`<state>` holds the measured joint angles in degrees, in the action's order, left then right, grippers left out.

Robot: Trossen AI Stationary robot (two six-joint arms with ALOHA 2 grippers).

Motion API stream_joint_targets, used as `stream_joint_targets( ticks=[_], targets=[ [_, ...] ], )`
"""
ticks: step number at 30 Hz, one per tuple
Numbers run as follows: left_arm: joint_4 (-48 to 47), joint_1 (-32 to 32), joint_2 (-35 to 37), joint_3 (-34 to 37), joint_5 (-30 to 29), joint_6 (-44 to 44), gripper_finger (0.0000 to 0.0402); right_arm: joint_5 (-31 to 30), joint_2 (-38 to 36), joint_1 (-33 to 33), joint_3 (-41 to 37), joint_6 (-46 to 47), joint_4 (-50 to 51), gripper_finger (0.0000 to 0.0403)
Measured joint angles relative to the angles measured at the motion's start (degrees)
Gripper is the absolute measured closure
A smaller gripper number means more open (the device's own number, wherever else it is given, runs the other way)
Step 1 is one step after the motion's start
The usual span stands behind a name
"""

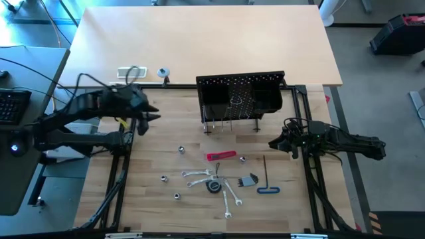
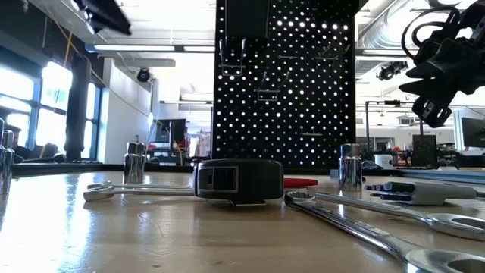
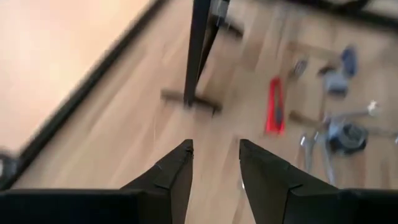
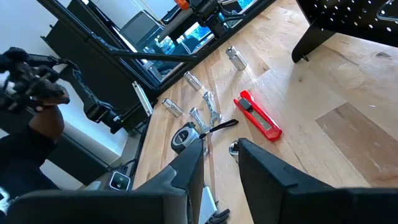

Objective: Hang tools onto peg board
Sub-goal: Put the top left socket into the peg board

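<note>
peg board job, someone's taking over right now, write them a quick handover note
Left gripper: open, empty, raised left of the peg board.
Right gripper: open, empty, raised right of the tools.
Peg board stands upright at the table's far side; hooks show on it, no tool clearly hung.
On the table in front: red-handled tool, wrenches, tape measure, L-shaped key, small sockets.
Done: nothing visible. Left: pick up and hang every tool.

Wooden table [image 1: 153, 153]: peg board [image 1: 240, 93] standing; red-handled tool [image 1: 221, 156], wrenches [image 1: 199, 178], L-key [image 1: 266, 180] scattered.
</note>
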<state>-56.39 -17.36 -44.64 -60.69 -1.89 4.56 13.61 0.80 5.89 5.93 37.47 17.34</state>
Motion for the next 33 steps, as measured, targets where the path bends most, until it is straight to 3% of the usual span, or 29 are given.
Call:
stream_joint_targets(
  ticks=[4, 10, 17, 22, 29, 33],
  targets=[
    [0.4, 2.4, -0.4, 2.9, -1.7, 1.9, 0.0280, 0.0, 0.0, 0.0, 0.0, 0.0, 0.0, 0.0308],
    [4.5, 5.6, 2.9, 14.8, -3.0, 7.7, 0.0280, 0.0, 0.0, 0.0, 0.0, 0.0, 0.0, 0.0308],
    [20.5, 11.3, 11.3, 30.8, -1.8, 17.3, 0.0280, 0.0, 0.0, 0.0, 0.0, 0.0, 0.0, 0.0308],
    [36.1, 15.6, 13.6, 40.7, -2.1, 25.9, 0.0280, 0.0, 0.0, 0.0, 0.0, 0.0, 0.0, 0.0308],
    [48.1, 23.7, 9.5, 50.2, -8.0, 28.3, 0.0274, 0.0, 0.0, 0.0, 0.0, 0.0, 0.0, 0.0308],
    [52.7, 28.9, 6.6, 51.6, -15.9, 26.2, 0.0233, 0.0, 0.0, 0.0, 0.0, 0.0, 0.0, 0.0308]
  ],
)
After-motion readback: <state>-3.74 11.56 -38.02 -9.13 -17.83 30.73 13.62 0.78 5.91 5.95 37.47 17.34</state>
